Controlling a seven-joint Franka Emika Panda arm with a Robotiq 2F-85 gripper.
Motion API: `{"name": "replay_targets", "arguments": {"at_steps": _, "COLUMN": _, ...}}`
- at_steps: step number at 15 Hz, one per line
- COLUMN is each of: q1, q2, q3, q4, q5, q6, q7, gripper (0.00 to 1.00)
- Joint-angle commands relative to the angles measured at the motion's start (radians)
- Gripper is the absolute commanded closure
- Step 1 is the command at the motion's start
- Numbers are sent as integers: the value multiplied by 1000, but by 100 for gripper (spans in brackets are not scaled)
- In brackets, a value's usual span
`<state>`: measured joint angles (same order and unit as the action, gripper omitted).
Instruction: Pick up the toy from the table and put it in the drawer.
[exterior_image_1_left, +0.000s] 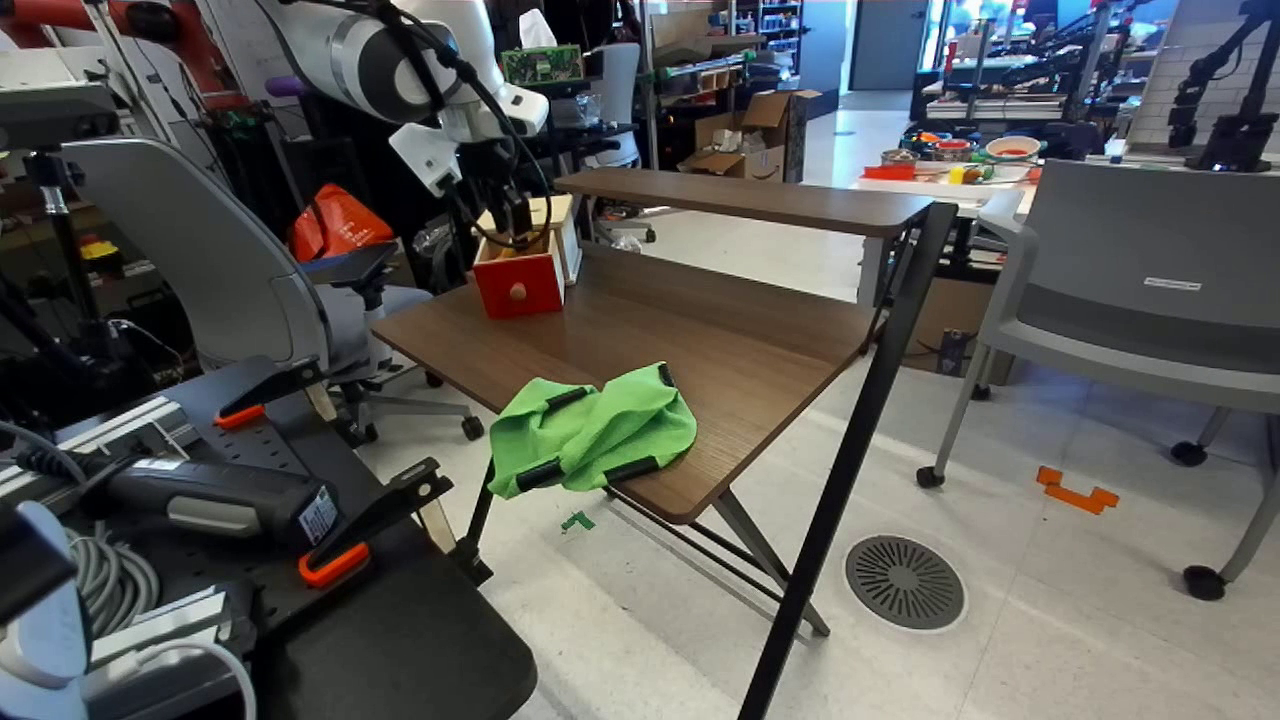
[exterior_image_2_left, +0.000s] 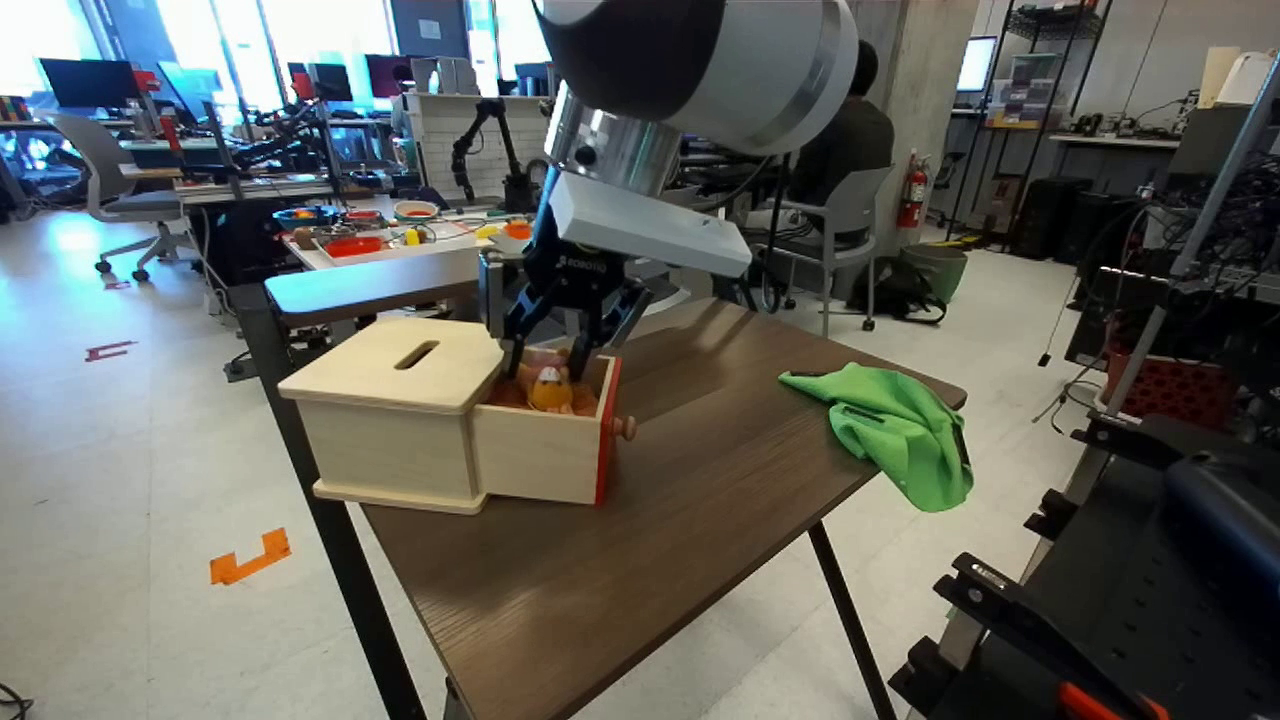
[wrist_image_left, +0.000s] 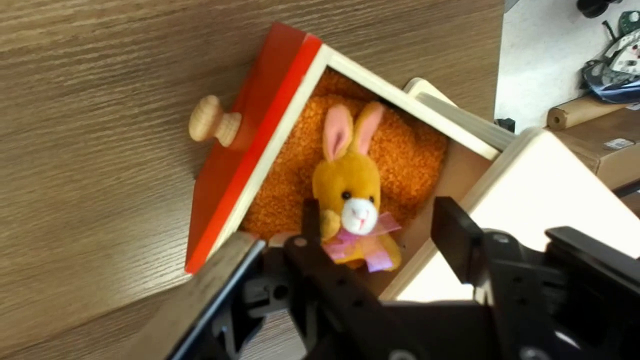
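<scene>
The toy is a small golden plush rabbit with pink ears, a white muzzle and a purple ribbon. It lies face up inside the drawer, on fuzzy orange material. The drawer has a red front and a wooden knob, and stands pulled out of a pale wooden box. The rabbit also shows in an exterior view. My gripper is open with nothing gripped between its fingers. It hangs over the drawer, one finger in front of the rabbit's side, the other over the box edge.
The box and drawer stand on a brown table with a raised shelf along one edge. A green cloth hangs over the table's edge; it also shows in an exterior view. A black cart stands beside the table.
</scene>
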<state>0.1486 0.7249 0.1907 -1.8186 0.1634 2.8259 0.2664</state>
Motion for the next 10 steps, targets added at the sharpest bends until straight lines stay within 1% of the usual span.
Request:
{"name": "replay_targets", "arguments": {"at_steps": 1, "q1": -8, "q2": -65, "q3": 13, "q4": -65, "q5": 39, "q6": 18, "q7": -29, "gripper": 25}}
{"name": "replay_targets", "arguments": {"at_steps": 2, "q1": -11, "q2": -75, "q3": 17, "q4": -77, "q5": 41, "q6": 19, "q7": -31, "gripper": 11}}
{"name": "replay_targets", "arguments": {"at_steps": 4, "q1": -16, "q2": -96, "q3": 23, "q4": -102, "q5": 45, "q6": 22, "q7": -37, "gripper": 2}}
{"name": "replay_targets", "arguments": {"at_steps": 5, "q1": -19, "q2": -105, "q3": 26, "q4": -116, "q5": 46, "q6": 23, "q7": -41, "gripper": 0}}
{"name": "replay_targets", "arguments": {"at_steps": 8, "q1": -31, "q2": -128, "q3": 45, "q4": -173, "q5": 46, "q6": 32, "q7": -74, "gripper": 0}}
{"name": "replay_targets", "arguments": {"at_steps": 9, "q1": 3, "q2": -90, "q3": 6, "q4": -106, "q5": 26, "q6": -2, "q7": -37, "gripper": 0}}
{"name": "replay_targets", "arguments": {"at_steps": 10, "q1": 4, "q2": -93, "q3": 7, "q4": -116, "q5": 26, "q6": -2, "q7": -39, "gripper": 0}}
